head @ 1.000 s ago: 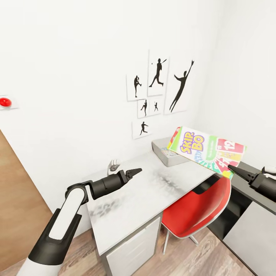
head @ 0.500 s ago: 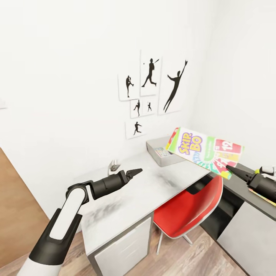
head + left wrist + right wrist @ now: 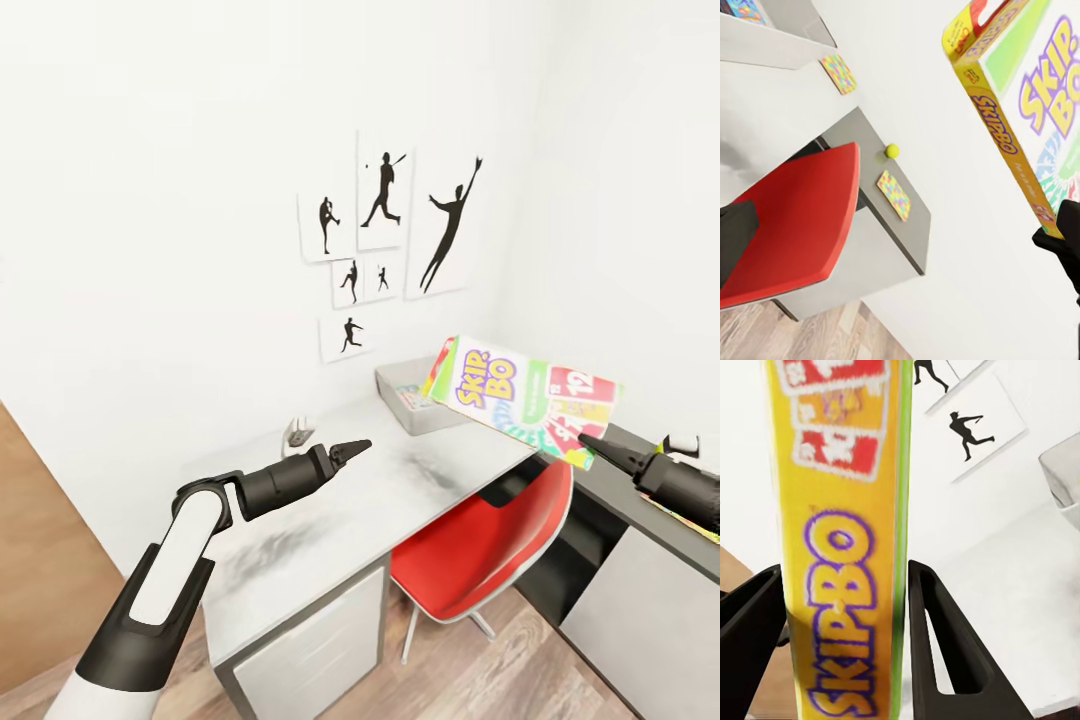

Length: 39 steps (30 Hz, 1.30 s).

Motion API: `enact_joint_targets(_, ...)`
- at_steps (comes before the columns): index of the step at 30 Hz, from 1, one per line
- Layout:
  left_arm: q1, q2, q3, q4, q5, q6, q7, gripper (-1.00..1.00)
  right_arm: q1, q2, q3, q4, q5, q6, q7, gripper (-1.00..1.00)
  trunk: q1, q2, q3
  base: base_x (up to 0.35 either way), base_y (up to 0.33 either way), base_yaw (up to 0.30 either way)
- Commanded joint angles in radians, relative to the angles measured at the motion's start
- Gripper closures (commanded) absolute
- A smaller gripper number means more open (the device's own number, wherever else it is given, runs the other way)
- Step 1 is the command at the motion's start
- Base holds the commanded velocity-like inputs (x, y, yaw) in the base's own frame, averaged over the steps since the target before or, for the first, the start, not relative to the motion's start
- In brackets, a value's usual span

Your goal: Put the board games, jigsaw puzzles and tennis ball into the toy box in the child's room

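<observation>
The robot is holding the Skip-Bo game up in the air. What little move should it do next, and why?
Probably carry it a bit further toward the toy box. The right end effector is shut on the SKIP-BO box, which hangs in the air above the red chair, near the grey bin at the back of the table but not clearly over it. So it seems too soon to let go.

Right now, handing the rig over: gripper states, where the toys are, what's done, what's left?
Right gripper: shut on the SKIP-BO box, held in the air over the red chair.
Left gripper: empty, jaws wide open, above the table.
Toy box: at the desk's far end, something colourful inside.
Tennis ball and two jigsaw puzzles on the desk.
Left: drop SKIP-BO in, then the rest.
</observation>
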<state>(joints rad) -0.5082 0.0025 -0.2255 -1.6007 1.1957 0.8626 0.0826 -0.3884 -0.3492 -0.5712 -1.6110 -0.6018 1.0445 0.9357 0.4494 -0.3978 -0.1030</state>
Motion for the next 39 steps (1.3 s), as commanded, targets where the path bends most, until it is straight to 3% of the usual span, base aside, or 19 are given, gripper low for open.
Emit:
enact_joint_targets(1,-0.001,0.0,0.0,-0.001,0.01,0.002,0.009,-1.0,-0.002,0.001,0.019,0.0,0.004,0.003,0.003,1.0,0.001,-0.002,-0.002,0.0,-0.237,0.0)
enact_joint_targets(9,-0.001,-0.001,0.0,-0.002,0.011,0.001,0.009,-1.0,-0.002,0.002,0.07,0.0,0.005,0.003,-0.001,1.0,0.001,-0.002,-0.003,0.006,-0.199,0.0)
enact_joint_targets(14,-0.001,0.0,0.002,-0.003,0.011,0.002,0.007,-1.0,-0.002,0.002,0.082,0.0,0.005,0.003,-0.001,1.0,0.001,-0.002,-0.003,0.004,-0.071,0.002)
enact_joint_targets(22,-0.001,-0.001,0.002,-0.004,0.011,0.002,0.007,-1.0,-0.002,0.003,0.089,0.0,0.006,0.003,-0.003,1.0,0.001,-0.002,-0.003,0.001,-0.02,0.14)
enact_joint_targets(39,-0.001,0.0,-0.001,-0.005,0.012,0.001,0.006,-1.0,-0.003,0.002,0.09,0.0,0.006,0.003,-0.003,1.0,0.001,-0.002,-0.003,0.048,-0.066,0.271)
